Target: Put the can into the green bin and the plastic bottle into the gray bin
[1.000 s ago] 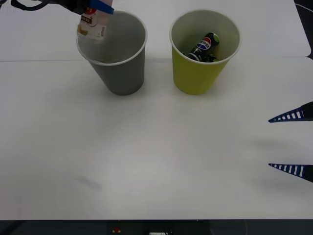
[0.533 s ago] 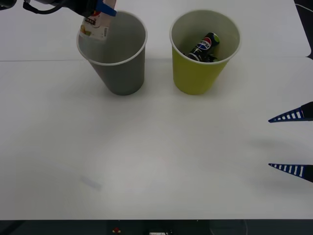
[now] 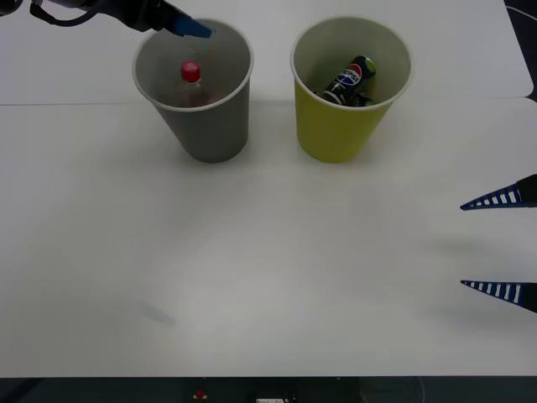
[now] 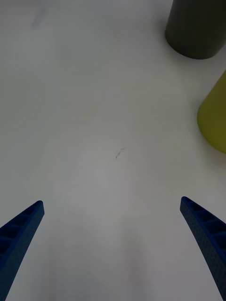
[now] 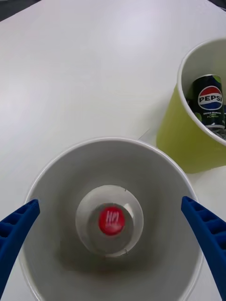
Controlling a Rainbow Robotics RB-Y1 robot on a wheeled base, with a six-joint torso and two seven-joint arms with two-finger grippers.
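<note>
The plastic bottle [image 3: 191, 77] stands upright inside the gray bin [image 3: 210, 134], red cap [image 5: 112, 221] up. My left gripper [image 3: 186, 27] hovers open just above that bin's far-left rim, holding nothing; its blue fingers [image 5: 16, 235] flank the bin [image 5: 155, 164] in the left wrist view. The dark Pepsi can [image 3: 351, 80] lies tilted inside the green bin [image 3: 340, 130], also seen as the can [image 5: 209, 101] in the green bin [image 5: 176, 136]. My right gripper [image 3: 502, 243] rests open near the table's right edge, well away from both bins.
The white table [image 3: 268, 269] stretches bare in front of the bins. In the right wrist view the gray bin [image 4: 197, 28] and green bin [image 4: 214, 120] stand ahead of the open right gripper [image 4: 113, 244], with a faint scuff [image 4: 120, 152] on the tabletop.
The left gripper opened and let the bottle go; the bottle dropped from above the rim into the gray bin. The right arm stayed still.
</note>
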